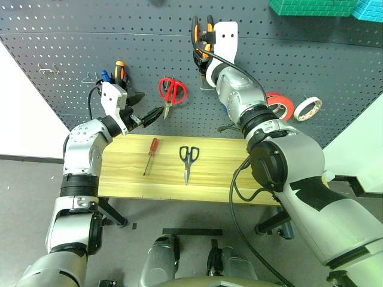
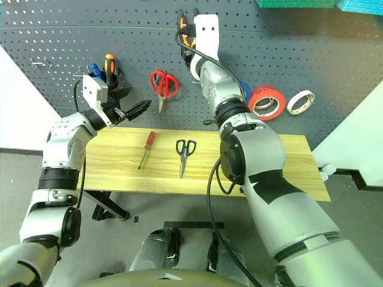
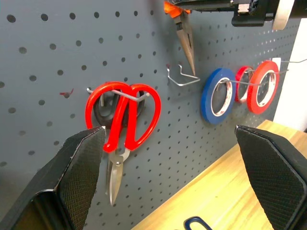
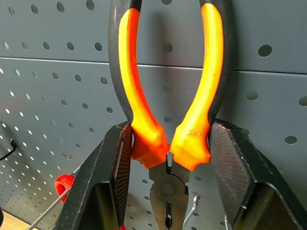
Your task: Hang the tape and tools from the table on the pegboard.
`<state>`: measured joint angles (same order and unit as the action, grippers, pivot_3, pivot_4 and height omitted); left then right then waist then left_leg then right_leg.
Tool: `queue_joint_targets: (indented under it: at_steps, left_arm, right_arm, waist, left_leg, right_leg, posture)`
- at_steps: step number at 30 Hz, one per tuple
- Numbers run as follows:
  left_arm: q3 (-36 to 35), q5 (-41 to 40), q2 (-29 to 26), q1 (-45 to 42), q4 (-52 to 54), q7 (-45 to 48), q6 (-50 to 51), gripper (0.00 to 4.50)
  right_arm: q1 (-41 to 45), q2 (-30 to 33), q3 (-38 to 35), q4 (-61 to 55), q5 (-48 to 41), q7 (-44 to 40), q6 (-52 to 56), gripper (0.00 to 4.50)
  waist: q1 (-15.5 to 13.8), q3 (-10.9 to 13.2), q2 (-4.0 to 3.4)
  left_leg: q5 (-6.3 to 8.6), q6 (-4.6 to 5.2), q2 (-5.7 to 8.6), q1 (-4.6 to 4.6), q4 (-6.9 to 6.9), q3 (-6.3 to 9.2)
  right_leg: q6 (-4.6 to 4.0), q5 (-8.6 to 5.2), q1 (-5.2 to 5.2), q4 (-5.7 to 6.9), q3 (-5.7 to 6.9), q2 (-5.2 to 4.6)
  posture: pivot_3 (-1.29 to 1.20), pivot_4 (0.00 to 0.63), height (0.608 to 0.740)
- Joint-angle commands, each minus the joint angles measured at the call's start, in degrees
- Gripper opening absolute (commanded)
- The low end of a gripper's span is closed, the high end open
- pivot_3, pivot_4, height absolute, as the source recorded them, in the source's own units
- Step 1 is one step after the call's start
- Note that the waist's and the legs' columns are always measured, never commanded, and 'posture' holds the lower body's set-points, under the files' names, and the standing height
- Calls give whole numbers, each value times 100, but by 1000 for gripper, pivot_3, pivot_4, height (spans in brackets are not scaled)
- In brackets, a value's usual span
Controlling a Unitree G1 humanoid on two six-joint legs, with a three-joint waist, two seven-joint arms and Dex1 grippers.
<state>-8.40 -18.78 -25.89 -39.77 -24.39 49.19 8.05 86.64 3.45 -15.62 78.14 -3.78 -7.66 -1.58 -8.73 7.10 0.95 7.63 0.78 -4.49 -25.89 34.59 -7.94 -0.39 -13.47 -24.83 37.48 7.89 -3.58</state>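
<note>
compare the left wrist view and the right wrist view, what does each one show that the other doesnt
Left wrist view alone: the whole of the red-handled scissors hanging on a hook, the blue roll, the red-orange roll, a strip of the table, and the left gripper open with nothing in it.

Right wrist view alone: the right gripper closed on the orange handles.

Both: the pliers and the pegboard.

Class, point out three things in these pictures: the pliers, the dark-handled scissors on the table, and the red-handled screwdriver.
pliers (image 4: 144, 120): right wrist view, on the left orange handle.
dark-handled scissors (image 1: 187, 165): left eye view, near the pivot.
red-handled screwdriver (image 1: 153, 145): left eye view, on the red handle.
</note>
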Motion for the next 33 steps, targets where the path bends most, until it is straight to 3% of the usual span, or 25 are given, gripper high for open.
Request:
queue_joint_targets:
  at_steps: [1, 8, 15, 22, 29, 33]
  left_arm:
    - [-35, -35, -66, 8, 216, 29, -113, 4500]
    - [33, -13, -90, 18, 250, 168, -150, 4500]
    - [19, -82, -96, -14, 242, 255, -117, 4500]
    - [129, 124, -71, 46, 230, 122, -247, 4500]
    - [146, 113, -34, 217, 585, 99, -214, 4500]
    - [237, 152, -47, 305, 715, -22, 49, 4500]
  right_arm:
    - [221, 65, -69, -159, -42, -7, -88, 2053]
    - [203, 115, -83, -160, 1, 21, -116, 2053]
    - [160, 160, -65, -159, 45, 102, -203, 2053]
    - [59, 182, 3, -166, 156, 176, -290, 2053]
    - [-21, 230, -18, -183, 188, 383, -439, 2053]
    - [-84, 258, -11, -178, 203, 421, -429, 2053]
  waist:
    - [-3, 1, -1]
    - [-109, 1, -2]
    - [-124, -1, 0]
    - [-145, 0, -1]
    - [-157, 11, -3]
    - [-112, 39, -37]
  left_leg:
    - [1, -1, 4, 61, -38, 1]
    - [1, -2, 17, 102, -85, 15]
    - [0, -1, 57, 47, -42, 58]
    - [1, -1, 55, 64, -63, 74]
    - [3, -4, 71, 154, -129, 46]
    - [2, -2, 86, 161, -89, 140]
  right_leg:
    - [-1, -3, 54, -35, 5, -4]
    - [-43, -34, 71, -17, 10, -7]
    - [-7, -23, 37, -1, 12, -2]
    - [-12, -27, 60, -13, 23, -17]
    - [-57, -119, 78, 68, 14, -50]
    - [-48, -135, 139, 60, 66, -48]
  posture:
    - [357, 10, 732]
    - [348, 6, 732]
    - [343, 3, 732]
    - [337, 11, 732]
    - [338, 68, 732]
    - [335, 117, 732]
